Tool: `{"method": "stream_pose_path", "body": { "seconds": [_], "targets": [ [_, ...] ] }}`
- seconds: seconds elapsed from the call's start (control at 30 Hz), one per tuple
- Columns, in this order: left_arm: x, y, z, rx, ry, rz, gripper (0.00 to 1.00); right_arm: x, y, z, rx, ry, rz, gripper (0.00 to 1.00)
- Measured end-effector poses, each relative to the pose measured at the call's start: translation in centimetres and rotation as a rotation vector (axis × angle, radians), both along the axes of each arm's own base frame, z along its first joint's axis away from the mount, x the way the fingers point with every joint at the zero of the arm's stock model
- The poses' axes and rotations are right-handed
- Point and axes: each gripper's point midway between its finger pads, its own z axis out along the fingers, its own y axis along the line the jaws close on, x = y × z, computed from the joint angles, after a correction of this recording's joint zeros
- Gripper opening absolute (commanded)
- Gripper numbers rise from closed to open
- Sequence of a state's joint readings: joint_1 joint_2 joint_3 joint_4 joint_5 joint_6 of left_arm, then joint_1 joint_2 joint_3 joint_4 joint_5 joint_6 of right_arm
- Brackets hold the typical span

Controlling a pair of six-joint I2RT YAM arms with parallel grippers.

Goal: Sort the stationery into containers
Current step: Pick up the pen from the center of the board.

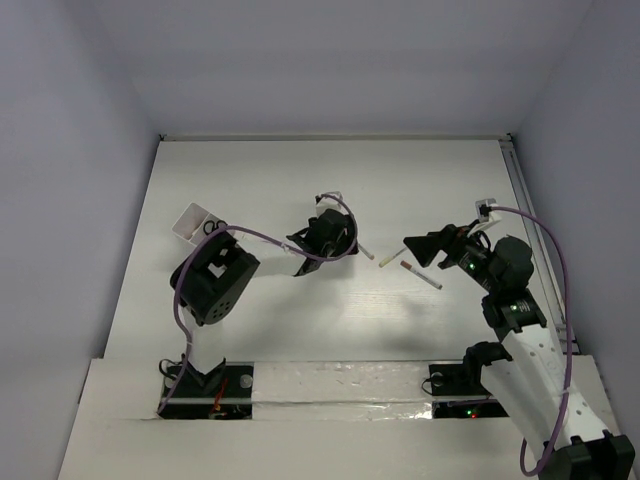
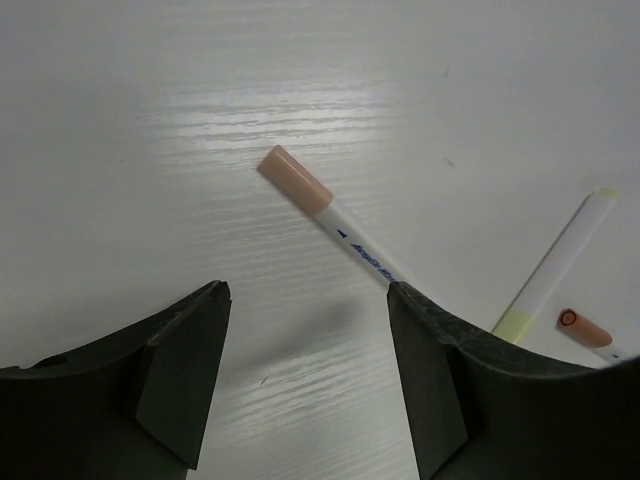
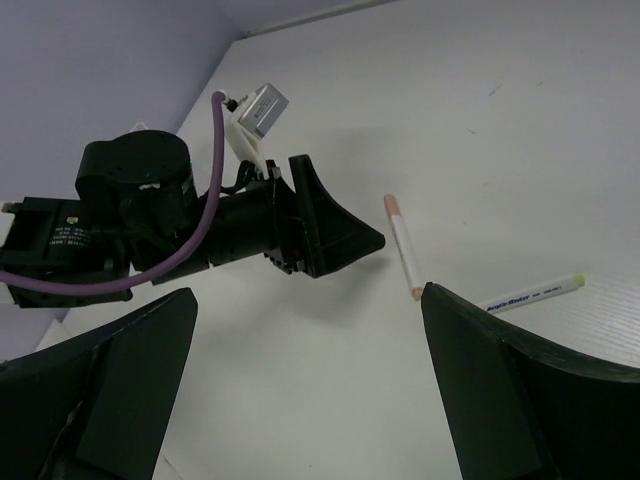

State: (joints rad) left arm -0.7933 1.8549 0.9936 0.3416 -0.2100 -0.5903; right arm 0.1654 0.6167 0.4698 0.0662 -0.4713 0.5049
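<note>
My left gripper [image 1: 343,243] [image 2: 308,292] is open and empty, low over the table. A white pen with a pink end [image 2: 296,179] [image 1: 365,250] [image 3: 404,243] lies just ahead of its right finger. A white pen with a yellow end [image 2: 556,262] [image 1: 391,259] [image 3: 530,293] lies beside it. A third pen with a red-brown end [image 1: 420,275] [image 2: 584,328] lies further right. My right gripper [image 1: 415,252] [image 3: 308,295] is open and empty, above these pens and facing the left gripper [image 3: 325,232]. The white box [image 1: 195,222] stands at the left with something dark inside. No erasers show.
The left arm's elbow [image 1: 212,280] and purple cable [image 1: 270,240] sit between the box and the left gripper. The white table [image 1: 330,180] stretches to a far edge; grey walls stand at the back and sides. The arm bases are at the near edge.
</note>
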Motion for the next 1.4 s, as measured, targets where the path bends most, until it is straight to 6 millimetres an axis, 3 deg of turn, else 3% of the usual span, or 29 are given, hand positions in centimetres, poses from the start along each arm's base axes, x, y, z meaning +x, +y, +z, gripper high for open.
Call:
{"method": "stream_pose_path", "body": {
  "seconds": [0.1,0.3,0.5,0.97,1.17,1.27,1.4],
  "targets": [
    [0.3,-0.6,0.0,-0.033,0.015,0.037,0.61,0.1,0.0,-0.1,-0.001,0.006,0.001,1.00],
    [2.6,-2.3,2.1,-0.100,-0.027,0.088,0.56,0.2,0.1,-0.6,-0.003,0.024,0.008,1.00],
    [2.8,-2.0,-0.7,-0.050,-0.001,0.108,0.51,0.2,0.2,-0.6,-0.003,0.025,0.008,1.00],
    [4.7,-4.1,-0.8,0.054,-0.045,0.083,0.36,0.2,0.2,-0.6,-0.003,0.025,0.008,1.00],
    [4.7,-4.5,-0.7,0.185,-0.088,0.038,0.22,0.2,0.2,-0.6,-0.003,0.025,0.008,1.00],
    [4.5,-4.9,-0.4,0.257,-0.121,0.012,0.22,0.2,0.1,-0.6,-0.003,0.025,0.008,1.00],
    [3.9,-5.1,-0.5,0.327,-0.137,-0.017,0.31,0.2,0.1,-0.5,-0.002,0.022,0.007,1.00]
  ]
}}
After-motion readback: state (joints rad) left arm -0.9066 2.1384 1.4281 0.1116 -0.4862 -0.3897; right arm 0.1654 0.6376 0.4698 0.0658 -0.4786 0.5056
